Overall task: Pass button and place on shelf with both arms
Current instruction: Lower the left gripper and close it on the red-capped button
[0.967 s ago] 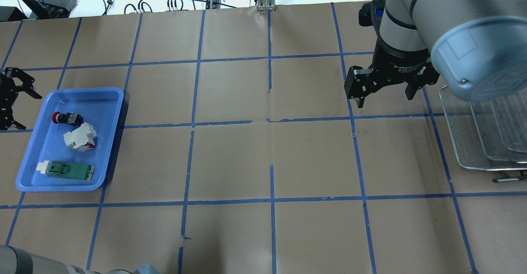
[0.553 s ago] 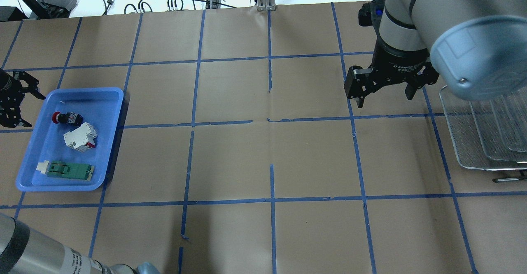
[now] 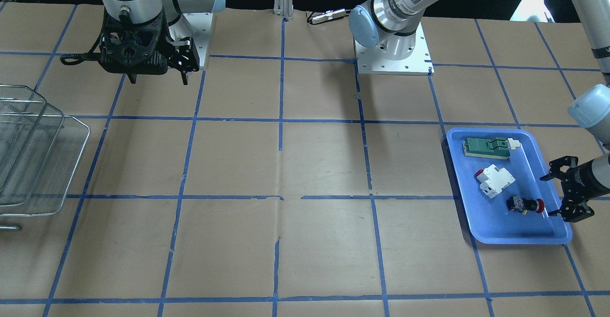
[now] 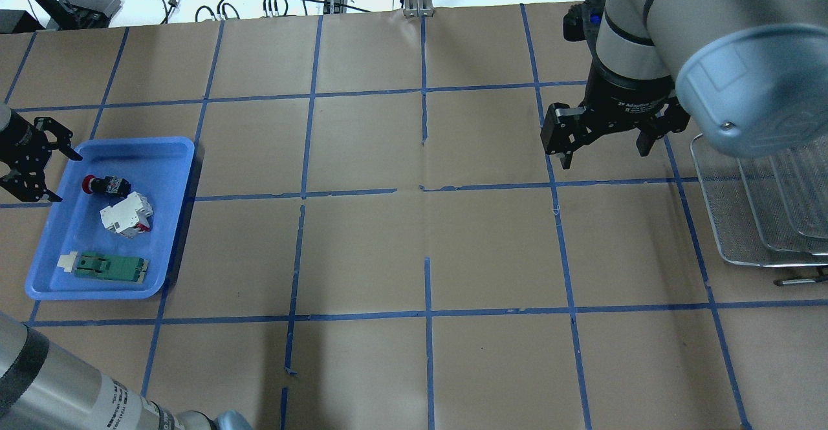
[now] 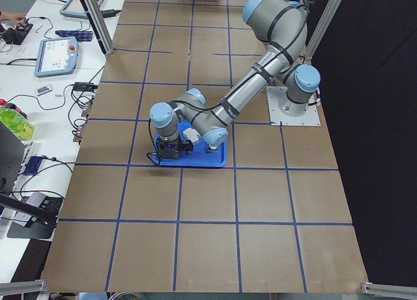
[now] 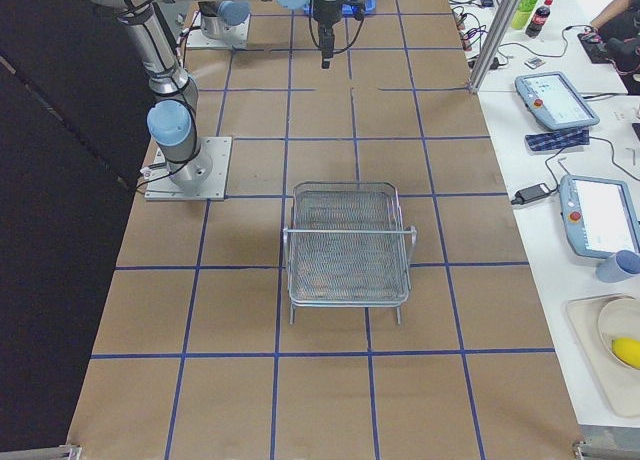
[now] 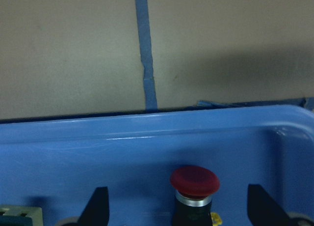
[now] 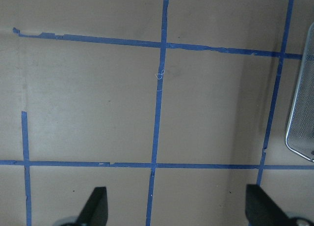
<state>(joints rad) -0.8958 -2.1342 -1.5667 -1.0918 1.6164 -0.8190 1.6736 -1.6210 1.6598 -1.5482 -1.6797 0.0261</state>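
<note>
The button (image 4: 103, 185), with its red cap and black body, lies on its side at the far end of the blue tray (image 4: 174, 223); it also shows in the front view (image 3: 524, 205) and close up in the left wrist view (image 7: 195, 182). My left gripper (image 4: 70, 178) is open at the tray's left rim, with the red cap facing it between the spread fingers (image 7: 100, 209). My right gripper (image 4: 605, 155) is open and empty above the table, near the wire-mesh shelf (image 4: 744, 223).
A white block with a red tip (image 4: 126, 215) and a green flat part (image 4: 107, 267) lie in the tray beside the button. The shelf stands at the table's right end (image 6: 348, 245). Cables and devices lie beyond the far edge.
My left gripper has moved right, from outside the tray to its left rim, closer to the button. The right arm has not moved.
</note>
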